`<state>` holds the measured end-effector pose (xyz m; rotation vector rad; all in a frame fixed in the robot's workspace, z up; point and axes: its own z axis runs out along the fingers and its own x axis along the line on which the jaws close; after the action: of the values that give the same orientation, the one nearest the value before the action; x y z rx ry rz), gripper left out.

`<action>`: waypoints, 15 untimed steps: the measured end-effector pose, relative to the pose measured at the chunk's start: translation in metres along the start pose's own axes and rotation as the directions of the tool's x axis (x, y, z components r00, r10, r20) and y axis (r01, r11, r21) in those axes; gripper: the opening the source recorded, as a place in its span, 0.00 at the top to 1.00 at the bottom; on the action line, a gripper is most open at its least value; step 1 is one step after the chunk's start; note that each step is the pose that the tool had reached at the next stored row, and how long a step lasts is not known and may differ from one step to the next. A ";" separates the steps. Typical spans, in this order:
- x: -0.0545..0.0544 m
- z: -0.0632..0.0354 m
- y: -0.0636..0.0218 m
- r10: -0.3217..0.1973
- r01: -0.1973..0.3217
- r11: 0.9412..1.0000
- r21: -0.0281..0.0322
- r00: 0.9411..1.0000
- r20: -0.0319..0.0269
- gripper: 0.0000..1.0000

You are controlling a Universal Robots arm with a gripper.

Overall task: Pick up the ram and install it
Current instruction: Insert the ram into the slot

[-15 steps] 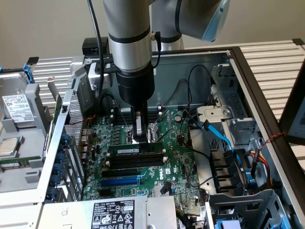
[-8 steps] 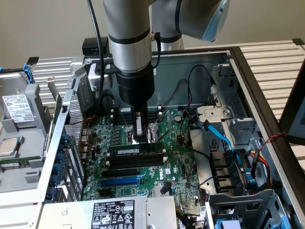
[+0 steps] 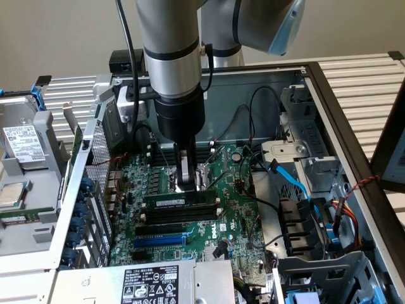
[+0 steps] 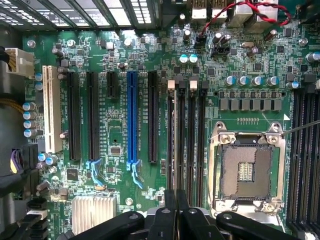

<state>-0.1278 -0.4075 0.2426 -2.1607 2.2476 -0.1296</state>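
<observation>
The ram, a long green stick with dark chips and a small white label, stands on edge at the front bank of black memory slots on the motherboard. My gripper comes straight down on the middle of its top edge, fingers pinched together on it. In the wrist view the gripper has its dark fingers almost touching, over the row of black memory slots beside the empty CPU socket. The blue expansion slot lies a few slots away.
The motherboard sits inside an open computer case with metal walls all round. Blue and black cables run on the exterior view's right. A labelled power supply is in front, and a hard drive lies outside on the left.
</observation>
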 end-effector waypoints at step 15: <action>0.000 0.0070 0.0004 0.000 0.000 1.000 0.000 1.000 0.000 0.88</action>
<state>-0.1278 -0.4080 0.2357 -2.1610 2.2474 -0.1297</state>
